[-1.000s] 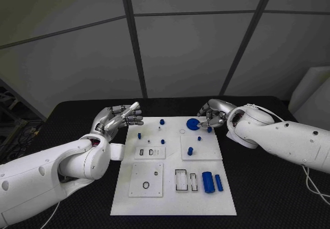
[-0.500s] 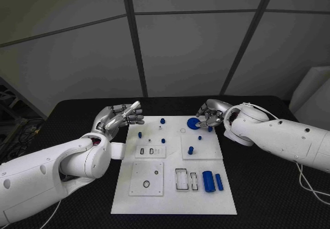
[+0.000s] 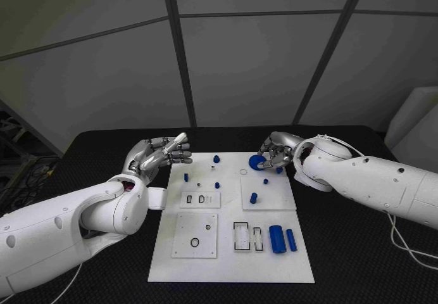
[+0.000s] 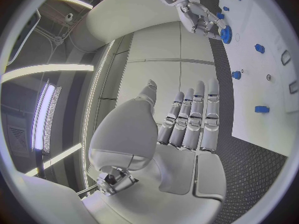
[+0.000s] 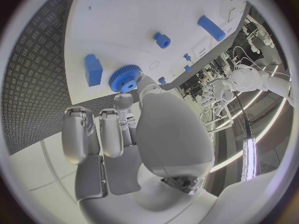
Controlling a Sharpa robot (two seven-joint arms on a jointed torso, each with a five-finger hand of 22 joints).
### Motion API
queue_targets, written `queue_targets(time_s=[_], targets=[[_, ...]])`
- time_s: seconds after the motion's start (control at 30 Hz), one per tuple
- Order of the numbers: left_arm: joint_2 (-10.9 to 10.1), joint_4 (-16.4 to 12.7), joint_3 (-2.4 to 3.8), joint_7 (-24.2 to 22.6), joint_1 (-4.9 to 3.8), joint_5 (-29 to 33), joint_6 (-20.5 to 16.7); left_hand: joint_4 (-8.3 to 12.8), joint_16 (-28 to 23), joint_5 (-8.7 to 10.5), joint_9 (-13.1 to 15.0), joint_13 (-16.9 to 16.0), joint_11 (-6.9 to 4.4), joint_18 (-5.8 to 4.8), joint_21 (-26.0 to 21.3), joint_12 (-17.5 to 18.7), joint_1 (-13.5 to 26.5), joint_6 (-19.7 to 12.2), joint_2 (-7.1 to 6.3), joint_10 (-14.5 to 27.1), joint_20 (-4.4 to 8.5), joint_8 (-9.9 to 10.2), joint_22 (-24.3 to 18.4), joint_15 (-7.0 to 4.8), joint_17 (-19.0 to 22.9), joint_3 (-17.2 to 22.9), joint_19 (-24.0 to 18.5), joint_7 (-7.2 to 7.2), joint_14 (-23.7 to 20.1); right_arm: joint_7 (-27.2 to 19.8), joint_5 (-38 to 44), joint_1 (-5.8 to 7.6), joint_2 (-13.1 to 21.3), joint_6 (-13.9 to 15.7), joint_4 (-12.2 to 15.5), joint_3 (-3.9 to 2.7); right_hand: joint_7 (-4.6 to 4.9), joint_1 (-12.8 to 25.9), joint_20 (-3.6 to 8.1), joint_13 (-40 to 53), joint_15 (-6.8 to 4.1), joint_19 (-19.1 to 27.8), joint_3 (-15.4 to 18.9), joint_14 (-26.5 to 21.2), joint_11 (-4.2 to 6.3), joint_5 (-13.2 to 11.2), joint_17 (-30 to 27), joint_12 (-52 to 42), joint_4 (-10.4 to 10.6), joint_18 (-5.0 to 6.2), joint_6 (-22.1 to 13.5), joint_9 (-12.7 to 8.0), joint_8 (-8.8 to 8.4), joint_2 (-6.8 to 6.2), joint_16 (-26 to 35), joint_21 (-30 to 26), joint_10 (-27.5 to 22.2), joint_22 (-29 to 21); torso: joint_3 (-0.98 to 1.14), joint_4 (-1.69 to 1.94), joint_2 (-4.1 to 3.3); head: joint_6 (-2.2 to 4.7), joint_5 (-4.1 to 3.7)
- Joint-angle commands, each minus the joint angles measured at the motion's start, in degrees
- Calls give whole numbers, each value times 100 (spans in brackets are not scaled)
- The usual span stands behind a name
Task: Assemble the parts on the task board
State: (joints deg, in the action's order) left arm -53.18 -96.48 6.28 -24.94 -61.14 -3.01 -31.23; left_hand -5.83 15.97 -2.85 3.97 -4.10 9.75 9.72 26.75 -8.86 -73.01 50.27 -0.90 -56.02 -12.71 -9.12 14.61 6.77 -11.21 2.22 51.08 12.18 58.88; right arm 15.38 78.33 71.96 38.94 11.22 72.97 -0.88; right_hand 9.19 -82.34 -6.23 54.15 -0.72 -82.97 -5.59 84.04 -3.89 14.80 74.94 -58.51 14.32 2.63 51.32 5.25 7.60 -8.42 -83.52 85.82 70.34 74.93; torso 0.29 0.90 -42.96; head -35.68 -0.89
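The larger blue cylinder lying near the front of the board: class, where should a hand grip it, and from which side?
Grip the larger blue cylinder across its middle, coming from above. It lies flat on the task board, its long axis running front to back, so fingers close on its curved sides. The slimmer cylinder lies close alongside, leaving little room there.

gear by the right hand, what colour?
Blue gear, by the right hand; the right wrist view shows it best.

Glossy white rounded arms end in silver jointed hands (image 3: 276,154).

Matt white task board (image 3: 233,266) — ribbed blk table (image 3: 365,253)
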Motion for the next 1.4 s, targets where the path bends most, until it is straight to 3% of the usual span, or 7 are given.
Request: queue_targets(time_s=[0.03,0.37,0.63,0.8,0.93,1.13,1.4], targets=[[9,-3,4,-14,-5,-47,74,8,-23,15,-8,9,8,35,33,26,-28,4,46,28,-3,35,6,24,-7,-18,10,36,25,80,196,11,-29,-148,-13,-3,-16,-75,10,56,42,-52,-7,365,-3,2,201,-65,35,-62,-1,10,38,4,-35,25,54,644,3,-4,0,-5,3],[13,4,4,-12,-5,-47,74,16,-27,15,-9,10,8,34,40,36,-30,8,54,27,-4,42,13,25,-14,-24,4,34,25,204,362,10,-74,-203,-47,-3,-23,-181,13,217,36,-84,-68,370,7,22,251,-193,-4,-71,55,25,99,106,-66,46,82,691,4,0,-2,-36,3],[17,11,4,-9,-5,-47,76,16,-27,15,-9,10,8,34,40,36,-30,8,54,27,-4,42,13,25,-14,-24,4,34,25,246,519,9,-107,-233,-45,-1,-36,-367,25,509,23,-153,-189,381,23,52,339,-432,-154,-92,200,49,193,189,-116,91,193,787,3,-3,-1,-51,-7],[20,12,4,-8,-5,-47,76,16,-27,15,-9,10,8,34,40,36,-30,8,54,27,-4,42,13,25,-14,-24,4,34,25,260,707,7,-131,-142,-19,0,-87,-472,48,807,-9,-222,-369,389,67,-223,402,-686,-251,-113,456,83,311,302,-150,135,347,882,3,6,2,-62,-11],[17,12,4,-8,-5,-47,74,19,-29,16,-10,11,9,34,42,42,-32,7,59,29,-4,46,16,26,-16,-26,2,33,24,239,819,5,-130,39,22,1,-152,-473,76,1085,-46,-292,-472,398,118,-216,449,-936,-290,-135,651,108,391,339,-174,178,518,975,3,-1,2,-62,-8],[18,11,4,-8,-5,-47,74,19,-29,16,-10,11,9,34,42,42,-32,7,59,29,-4,46,16,26,-16,-26,2,33,24,153,936,3,-95,513,154,1,-197,-408,121,1421,-86,-402,-590,409,159,2,504,-1229,-325,-169,757,105,396,326,-203,244,710,1119,8,-5,1,-55,-2],[22,20,4,-6,-4,-47,72,19,-29,16,-10,11,9,34,42,42,-32,7,59,29,-4,46,16,26,-16,-26,2,33,24,156,1133,3,-59,935,612,-3,-198,-340,132,1561,-92,-474,-639,412,160,81,524,-1346,-330,-192,771,94,367,292,-214,287,782,1213,1,4,5,-48,8]])
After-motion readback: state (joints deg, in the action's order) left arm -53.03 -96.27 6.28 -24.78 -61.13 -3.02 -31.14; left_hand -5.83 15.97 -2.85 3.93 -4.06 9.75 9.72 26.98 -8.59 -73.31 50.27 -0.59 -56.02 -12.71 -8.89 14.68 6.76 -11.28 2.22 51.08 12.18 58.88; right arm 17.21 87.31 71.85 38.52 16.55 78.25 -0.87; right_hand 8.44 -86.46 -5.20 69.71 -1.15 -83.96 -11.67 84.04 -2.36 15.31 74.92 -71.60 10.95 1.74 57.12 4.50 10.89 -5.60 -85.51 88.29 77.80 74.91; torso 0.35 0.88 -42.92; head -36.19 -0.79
